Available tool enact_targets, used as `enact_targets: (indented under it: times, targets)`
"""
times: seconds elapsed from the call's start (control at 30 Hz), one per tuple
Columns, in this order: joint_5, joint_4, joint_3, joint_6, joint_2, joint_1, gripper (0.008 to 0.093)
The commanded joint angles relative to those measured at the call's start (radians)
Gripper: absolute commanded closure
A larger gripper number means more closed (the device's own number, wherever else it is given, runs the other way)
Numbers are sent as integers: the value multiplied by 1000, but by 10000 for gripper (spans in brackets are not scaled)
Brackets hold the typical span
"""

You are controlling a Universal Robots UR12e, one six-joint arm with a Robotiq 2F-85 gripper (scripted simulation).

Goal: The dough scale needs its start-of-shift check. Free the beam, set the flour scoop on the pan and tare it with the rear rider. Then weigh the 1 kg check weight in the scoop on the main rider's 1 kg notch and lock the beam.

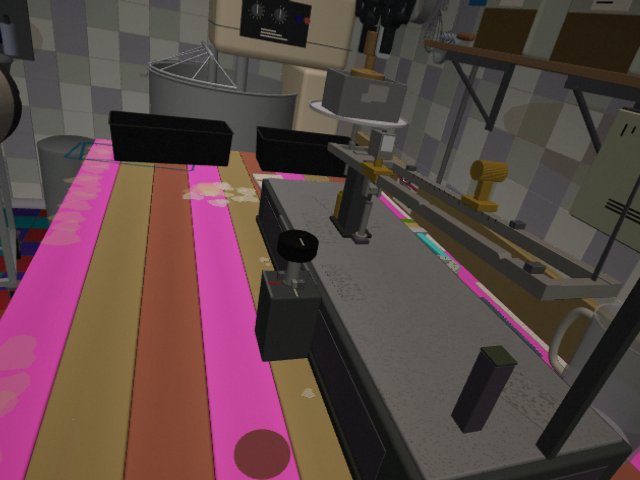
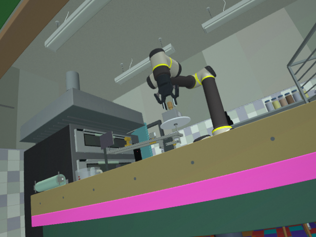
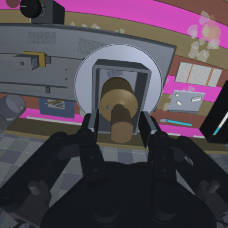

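Note:
My gripper (image 3: 119, 124) (image 2: 167, 103) (image 1: 379, 41) hangs open above the scale pan and holds nothing. Directly below it the brass check weight (image 3: 118, 104) (image 1: 369, 59) (image 2: 169, 105) stands upright in the grey flour scoop (image 3: 120, 95) (image 1: 364, 95) (image 2: 170, 113), its knob between my fingers. The scoop sits on the round white pan (image 1: 359, 118) (image 3: 118, 80) (image 2: 175, 123). The beam (image 1: 481, 232) runs out to the right with a brass rider (image 1: 485, 186) on it. The black lock knob (image 1: 297, 245) sits on its box at the front of the grey scale base (image 1: 429, 320).
Two black trays (image 1: 169, 138) (image 1: 300, 150) stand at the back of the striped table, with a mixer bowl (image 1: 222, 108) behind them. A dark post (image 1: 483, 390) stands on the base's near end, and a slanted black bar (image 1: 594, 372) crosses at right. A mug (image 1: 584, 336) sits beyond the beam.

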Motion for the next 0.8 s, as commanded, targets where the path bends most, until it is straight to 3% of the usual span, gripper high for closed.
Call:
enact_targets:
  times: [0.0,0.33,0.77]
  targets:
    - [0,0,-1,0,0,0,474]
    - [0,8,-5,0,-1,0,474]
    - [0,77,-58,0,-16,0,474]
